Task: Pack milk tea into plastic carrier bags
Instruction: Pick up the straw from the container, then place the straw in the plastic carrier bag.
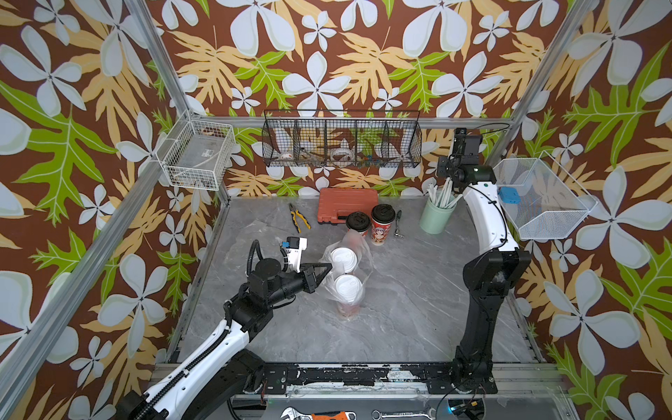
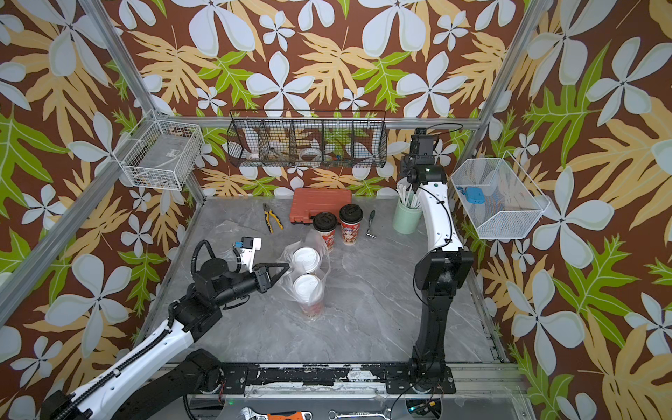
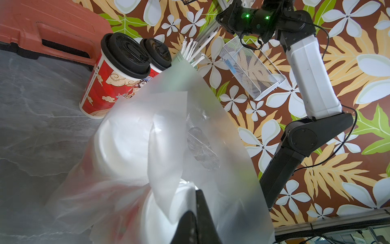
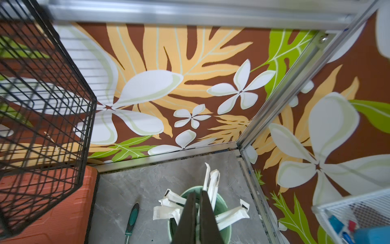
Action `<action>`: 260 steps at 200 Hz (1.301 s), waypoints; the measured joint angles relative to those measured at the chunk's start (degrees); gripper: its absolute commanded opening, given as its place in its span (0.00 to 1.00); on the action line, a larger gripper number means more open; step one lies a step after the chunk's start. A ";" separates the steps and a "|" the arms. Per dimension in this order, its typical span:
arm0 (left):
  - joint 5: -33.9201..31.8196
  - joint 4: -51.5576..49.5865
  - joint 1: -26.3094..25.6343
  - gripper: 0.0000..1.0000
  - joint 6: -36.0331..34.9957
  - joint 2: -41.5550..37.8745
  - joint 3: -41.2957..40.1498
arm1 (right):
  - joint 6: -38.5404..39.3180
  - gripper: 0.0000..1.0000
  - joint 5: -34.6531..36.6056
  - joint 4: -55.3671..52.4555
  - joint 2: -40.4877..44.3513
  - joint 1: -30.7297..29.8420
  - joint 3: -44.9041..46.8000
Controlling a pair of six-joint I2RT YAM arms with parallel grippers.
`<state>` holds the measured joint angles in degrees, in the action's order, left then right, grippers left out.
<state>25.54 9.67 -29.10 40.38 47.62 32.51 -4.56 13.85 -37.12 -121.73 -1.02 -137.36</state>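
Left gripper [image 1: 327, 268]: jaws pressed flat together on a fold of thin film at the bag's rim. It reaches in level above the table [image 1: 400, 309]. It shows in both top views [image 2: 285, 267] and in the left wrist view [image 3: 197, 211].
Right gripper [image 4: 196, 202]: jaws drawn to a narrow slit, pointing more level than down, toward the back, above the straw cup. Whether a straw is caught between them cannot be told.
Plastic carrier bags [image 1: 366, 262]: clear crinkly film rises right at the left gripper's tip and wraps both white-lidded cups. Whether it is one bag or two cannot be told. In the left wrist view the film [image 3: 190, 101] fills the space just ahead of the closed jaws.
White-lidded milk tea: one cup [image 1: 343, 260] stands upright just past the left gripper's tip. The other [image 1: 348, 287] stands beside it, off to the side of the jaws. Both are inside the film.
Black-lidded milk tea: two cups [image 1: 358, 221] [image 1: 382, 214] stand upright side by side, outside the film. They are beyond the bagged pair from the left gripper and well apart from the right gripper.
Straw cup [image 4: 221, 203]: mint-green, directly under the right gripper's tips, with white wrapped straws [image 4: 232, 213] fanning out below the jaws.
Toolbox [image 1: 347, 203]: red, closed, behind the black-lidded cups as seen from the left gripper.
Pliers [image 1: 299, 217]: yellow-handled, flat on the table, away from both grippers.
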 measured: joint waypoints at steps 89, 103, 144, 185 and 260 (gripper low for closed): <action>0.00 0.00 0.00 0.00 -0.02 0.48 0.00 | -4.81 0.00 -3.69 -2.75 17.59 -1.60 4.98; 0.00 0.00 0.00 0.00 -0.04 0.50 0.00 | -5.79 0.00 -5.88 -3.67 20.22 -3.26 5.81; 0.00 -0.04 0.00 0.00 -0.11 0.50 0.17 | -9.64 0.00 -12.24 -6.58 26.77 -9.27 9.11; -0.02 -0.04 0.00 0.00 -0.26 0.50 0.22 | -13.60 0.00 -16.63 -7.74 32.68 -19.23 12.59; -0.22 -0.09 0.00 0.00 -0.48 0.37 0.48 | -19.93 0.00 -18.25 -7.50 36.17 -39.32 13.75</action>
<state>25.32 9.58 -29.10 39.90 47.99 32.99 -24.49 -4.40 -44.62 -85.56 -40.34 -123.61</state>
